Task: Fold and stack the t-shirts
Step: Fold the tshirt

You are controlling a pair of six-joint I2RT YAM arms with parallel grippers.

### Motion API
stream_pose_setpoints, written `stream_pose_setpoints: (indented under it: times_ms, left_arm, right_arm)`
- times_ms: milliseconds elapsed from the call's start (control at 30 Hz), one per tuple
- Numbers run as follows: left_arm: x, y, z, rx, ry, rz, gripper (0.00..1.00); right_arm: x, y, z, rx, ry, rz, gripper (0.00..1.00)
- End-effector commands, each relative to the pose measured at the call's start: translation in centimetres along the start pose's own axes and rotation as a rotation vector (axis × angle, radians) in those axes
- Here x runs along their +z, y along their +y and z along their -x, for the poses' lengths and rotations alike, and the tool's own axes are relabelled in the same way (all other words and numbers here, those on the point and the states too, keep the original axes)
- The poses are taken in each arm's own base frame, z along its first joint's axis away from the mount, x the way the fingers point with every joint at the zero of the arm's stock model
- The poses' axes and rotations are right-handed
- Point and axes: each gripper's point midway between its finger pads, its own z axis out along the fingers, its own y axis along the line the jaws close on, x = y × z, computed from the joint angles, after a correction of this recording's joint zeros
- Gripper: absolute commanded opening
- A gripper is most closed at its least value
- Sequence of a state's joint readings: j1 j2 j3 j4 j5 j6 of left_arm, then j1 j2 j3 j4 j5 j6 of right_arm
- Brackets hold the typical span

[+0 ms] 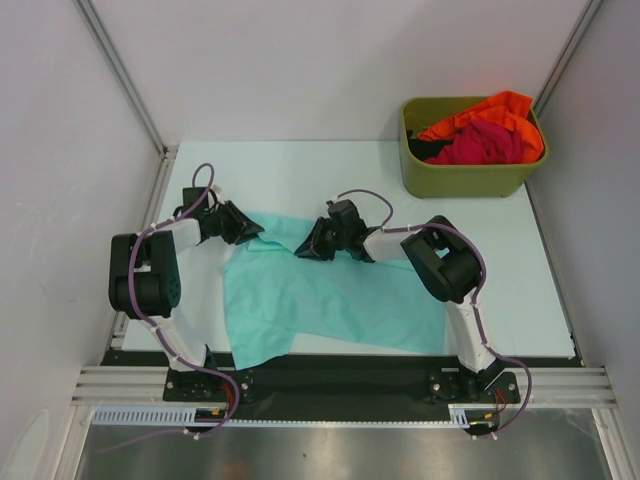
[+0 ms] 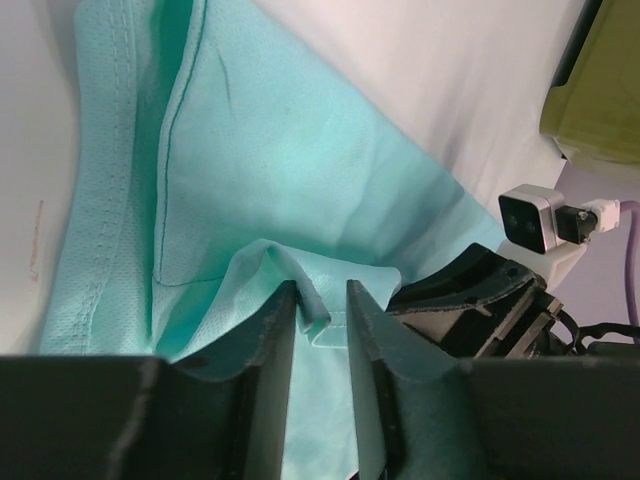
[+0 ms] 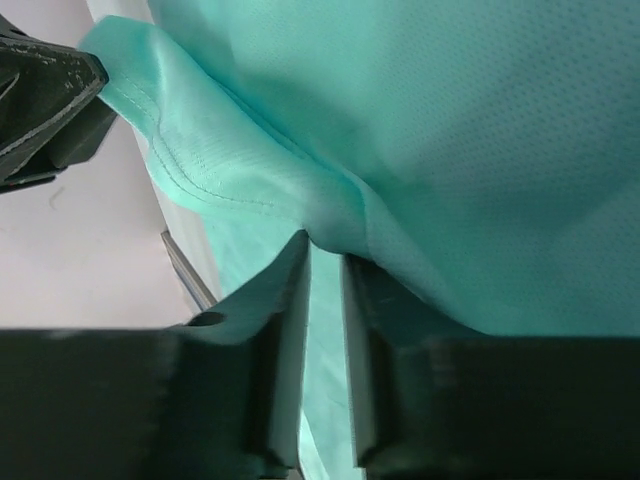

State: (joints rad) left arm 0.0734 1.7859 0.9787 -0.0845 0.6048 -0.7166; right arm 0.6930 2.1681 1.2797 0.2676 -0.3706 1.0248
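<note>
1. Teal t-shirt (image 1: 330, 300) lies spread on the white table (image 1: 350, 175), rumpled, in front of both arms. Its near edge reaches the table's front edge.
2. Left gripper (image 2: 322, 300) is down at the shirt's far-left corner. Its jaws are drawn close, with only a slim gap, and a raised fold of teal cloth is pinched between the fingers.
3. Right gripper (image 3: 325, 250) sits at the shirt's far edge, just right of the left one. Its jaws are nearly together too, and the cloth puckers down into the tips, so it has a pinch of hemmed edge.
4. The two grippers are near each other on the same far edge, tips pointing towards one another.
5. Far right corner: the olive bin (image 1: 465, 180) holds the orange t-shirt (image 1: 500, 108) draped over the magenta t-shirt (image 1: 485, 145), well apart from the teal one.
6. Writing: faint red marks (image 2: 35, 240) on the table beside the shirt's hem, too small to read.
</note>
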Motion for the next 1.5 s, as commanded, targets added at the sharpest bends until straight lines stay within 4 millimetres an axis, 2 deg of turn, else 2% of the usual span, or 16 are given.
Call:
stream_pose_setpoints:
  times_ms: [0, 167, 300, 467, 600, 833, 933, 967, 1000, 1067, 1100, 1167, 1200, 1300, 1433, 1467]
  left_arm:
    - [-0.8, -0.9, 0.9, 0.062, -0.031, -0.006, 0.29]
    - [-1.4, -0.7, 0.3, 0.058, -0.029, 0.008, 0.13]
    - [-2.3, -0.4, -0.9, 0.067, -0.016, 0.029, 0.09]
    - [-3.6, 0.2, -2.1, 0.085, -0.014, 0.057, 0.05]
    - [-4.4, 1.2, -4.1, 0.08, 0.01, 0.078, 0.03]
    - [-5.7, 2.4, -6.8, 0.077, 0.037, 0.1, 0.03]
    - [-6.5, 2.7, -7.8, 0.08, 0.051, 0.118, 0.06]
    - [-7.1, 2.3, -7.8, 0.096, 0.036, 0.112, 0.11]
    - [-7.5, 2.9, -8.6, 0.085, 0.047, 0.132, 0.16]
    - [-8.4, 3.2, -8.7, 0.119, 0.031, 0.164, 0.33]
    - [-9.5, 3.3, -8.5, 0.14, 0.002, 0.2, 0.47]
    - [-10.4, 3.6, -8.3, 0.182, -0.009, 0.248, 0.55]
    - [-10.7, 3.7, -7.9, 0.193, -0.029, 0.266, 0.56]
    - [-10.8, 3.2, -6.9, 0.216, -0.059, 0.261, 0.56]
    - [-9.1, 1.6, -6.2, 0.213, -0.041, 0.162, 0.52]
    - [-8.8, 0.6, -5.1, 0.227, -0.066, 0.132, 0.52]
  right_arm:
    - [-0.5, 1.0, -0.3, -0.037, 0.012, 0.011, 0.2]
    - [-2.3, 2.1, -0.6, -0.047, 0.049, 0.045, 0.0]
    - [-3.4, 3.1, -1.1, -0.054, 0.101, 0.084, 0.0]
    - [-4.2, 2.6, -3.1, -0.002, 0.249, 0.111, 0.0]
    - [-4.3, 1.8, -4.6, 0.005, 0.321, 0.109, 0.0]
    - [-4.8, 0.4, -5.6, 0.0, 0.378, 0.103, 0.03]
    - [-4.8, -0.2, -5.8, 0.012, 0.408, 0.096, 0.13]
    - [-5.0, -0.3, -5.8, 0.005, 0.41, 0.09, 0.17]
    - [-5.5, -0.8, -6.1, 0.018, 0.431, 0.063, 0.23]
    - [-6.6, -1.5, -6.2, -0.02, 0.445, 0.042, 0.32]
    - [-7.7, -1.8, -6.5, -0.022, 0.463, 0.012, 0.4]
    - [-9.2, -2.3, -5.9, -0.07, 0.462, -0.006, 0.46]
    - [-10.7, -1.9, -5.8, -0.076, 0.46, -0.024, 0.47]
    - [-13.3, -1.9, -3.5, -0.112, 0.395, -0.051, 0.49]
    - [-14.7, -2.8, -0.5, -0.097, 0.313, -0.078, 0.5]
    - [-15.2, -3.5, 0.8, -0.068, 0.281, -0.089, 0.51]
